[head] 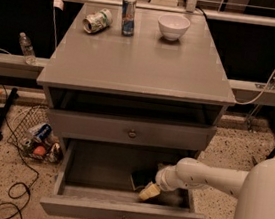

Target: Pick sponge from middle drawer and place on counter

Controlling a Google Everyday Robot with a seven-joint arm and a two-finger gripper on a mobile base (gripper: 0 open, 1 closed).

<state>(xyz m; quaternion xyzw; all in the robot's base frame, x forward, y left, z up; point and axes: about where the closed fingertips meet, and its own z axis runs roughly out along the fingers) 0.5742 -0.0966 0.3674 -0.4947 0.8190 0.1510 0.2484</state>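
The middle drawer [122, 212] is pulled out at the bottom of the cabinet, its tray open to view. The sponge [139, 179] lies inside it, right of centre, showing as a dark patch on the drawer floor. My gripper [149, 192] reaches in from the right on a white arm and sits low in the drawer, right at the sponge's near right edge. Whether it touches the sponge I cannot tell. The counter [143, 62] is the grey cabinet top above.
On the counter's far edge are a tipped can [97, 20], an upright can [128, 16] and a white bowl [173, 26]. A shut knobbed drawer front [132, 131] sits above the open drawer. A wire basket of cans [37, 141] and cables lie on the floor at left.
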